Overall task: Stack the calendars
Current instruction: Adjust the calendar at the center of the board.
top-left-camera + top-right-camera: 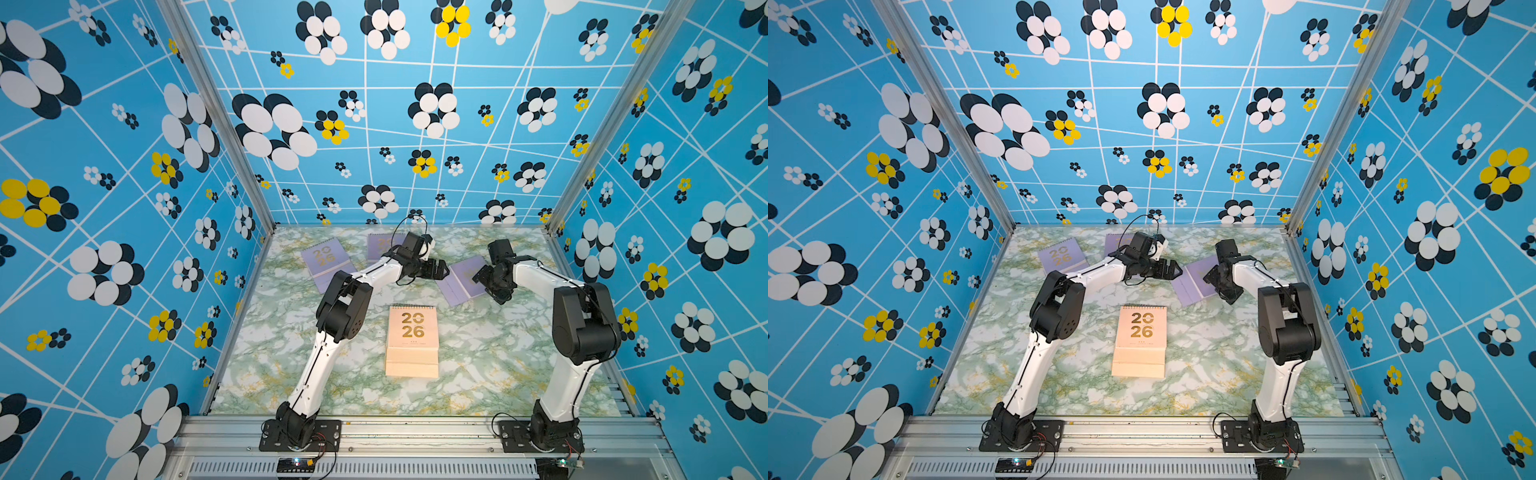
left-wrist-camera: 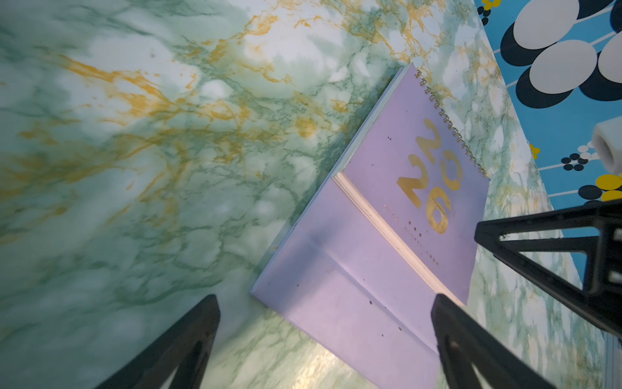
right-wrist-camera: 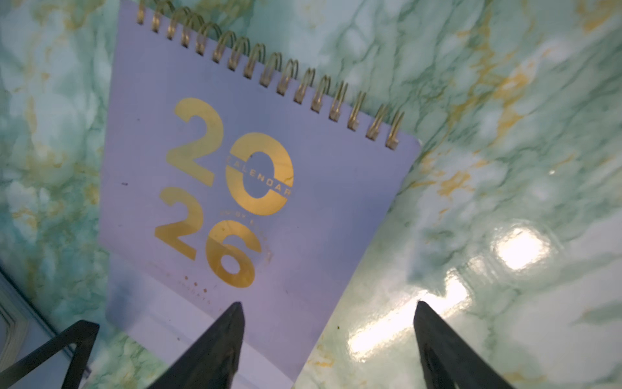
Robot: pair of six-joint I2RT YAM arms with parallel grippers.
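At the centre of both top views we see the peach calendar (image 1: 412, 340), probably the stack's base. The left lilac calendar (image 1: 326, 262), middle lilac calendar (image 1: 377, 246) and right lilac calendar (image 1: 459, 284) lie unstacked above it. The left end effector (image 1: 441, 269) and right end effector (image 1: 482, 276) gape empty over the last.

Both arms (image 1: 314, 368): white links (image 1: 559, 399), black joints (image 1: 345, 309), thin black cables (image 1: 410, 215), bolted black baseplates (image 1: 328, 432).

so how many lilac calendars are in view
3. The far-left calendar lies flat; the far-middle calendar is partly behind the left arm; the right-hand calendar lies below the right gripper. Others may be hidden under the peach calendar.
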